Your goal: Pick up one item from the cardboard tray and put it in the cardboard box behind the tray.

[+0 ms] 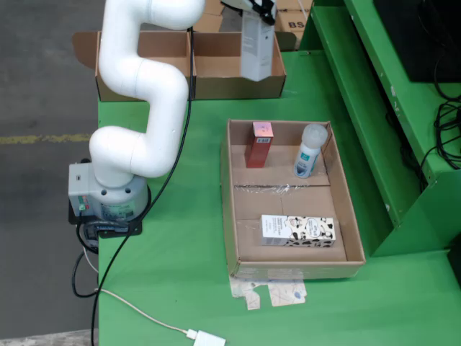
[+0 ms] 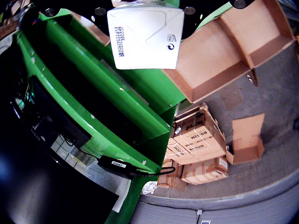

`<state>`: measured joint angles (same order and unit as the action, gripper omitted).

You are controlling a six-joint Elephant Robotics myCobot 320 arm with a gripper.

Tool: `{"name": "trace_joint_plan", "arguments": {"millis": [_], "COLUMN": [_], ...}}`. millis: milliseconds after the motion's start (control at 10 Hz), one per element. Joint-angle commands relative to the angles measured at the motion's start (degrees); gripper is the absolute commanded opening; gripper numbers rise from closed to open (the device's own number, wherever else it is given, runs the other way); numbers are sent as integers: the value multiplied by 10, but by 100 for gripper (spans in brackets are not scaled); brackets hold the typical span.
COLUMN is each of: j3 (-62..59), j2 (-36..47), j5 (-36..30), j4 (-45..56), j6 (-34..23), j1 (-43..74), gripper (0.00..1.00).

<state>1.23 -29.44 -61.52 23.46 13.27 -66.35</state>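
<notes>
White carton (image 1: 257,50) is held by gripper (image 1: 261,11) at its top over cardboard box (image 1: 238,68); judged light, stiff, crushable.

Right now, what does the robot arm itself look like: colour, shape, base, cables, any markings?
The arm is glossy white, made of thick rounded tube segments joined at bulging elbows. It rises from a grey cylindrical base on a black plate. A black cable runs down along it; a white cable trails across the green table. The gripper is dark; its details are unclear. No markings are readable.
</notes>
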Motion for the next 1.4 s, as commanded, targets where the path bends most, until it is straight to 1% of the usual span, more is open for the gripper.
{"name": "trace_joint_plan", "arguments": {"millis": [0,200,300,400,500,600,700,800,900,1000,1100,1200,1300], "j3": [-12,-12,-12,-12,-12,-12,-12,-12,-12,-12,-12,-12,-12], "j2": [-148,-164,-179,-188,-192,-197,-219,-228,-228,-249,-249,-272,-272], "j5": [72,70,69,69,69,69,69,69,69,69,69,69,69], "j4": [-525,-528,-528,-528,-528,-528,-528,-528,-528,-528,-528,-528,-528], "j6": [-198,-215,-117,-162,-167,-144,-165,-271,-161,-175,-205,-208,-187], "j1": [-18,-28,-41,-65,-76,-82,-108,-103,-103,-83,-83,-59,-59], "gripper": [0,0,0,0,0,0,0,0,0,0,0,0,0]}}
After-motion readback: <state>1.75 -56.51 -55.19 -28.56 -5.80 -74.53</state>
